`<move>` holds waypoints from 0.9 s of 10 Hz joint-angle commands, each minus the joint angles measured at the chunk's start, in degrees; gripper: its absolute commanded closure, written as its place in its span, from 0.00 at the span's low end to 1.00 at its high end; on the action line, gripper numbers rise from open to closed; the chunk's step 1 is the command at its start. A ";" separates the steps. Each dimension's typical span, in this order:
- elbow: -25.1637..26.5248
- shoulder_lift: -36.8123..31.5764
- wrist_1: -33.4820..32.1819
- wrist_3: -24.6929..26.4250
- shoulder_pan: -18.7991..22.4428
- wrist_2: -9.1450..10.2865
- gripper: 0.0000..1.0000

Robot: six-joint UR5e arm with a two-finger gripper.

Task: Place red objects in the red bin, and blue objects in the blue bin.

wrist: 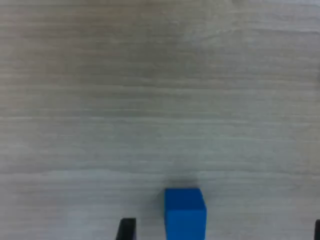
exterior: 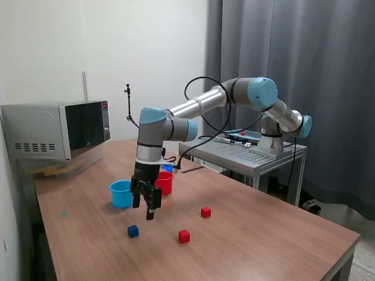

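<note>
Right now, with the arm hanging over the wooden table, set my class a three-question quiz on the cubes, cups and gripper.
1. How many red cubes lie loose on the table?
2. True or false: the gripper holds the blue cube.
3. In the exterior view, which cup stands further left: A) red cup, B) blue cup?

Key:
1. Two: one, another.
2. False; the cube rests on the table, fingers apart.
3. B.

No legible text, label or number anywhere.
</note>
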 commanded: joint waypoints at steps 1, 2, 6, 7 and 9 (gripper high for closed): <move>-2.02 2.11 -0.07 -0.17 0.10 4.18 0.00; -2.37 2.55 -0.16 -0.70 0.19 4.38 0.00; -3.43 4.13 -0.77 -1.23 0.19 4.56 0.00; -3.78 4.31 -0.77 -1.23 0.10 4.47 0.00; -4.22 4.75 -0.77 -1.23 -0.34 4.21 0.00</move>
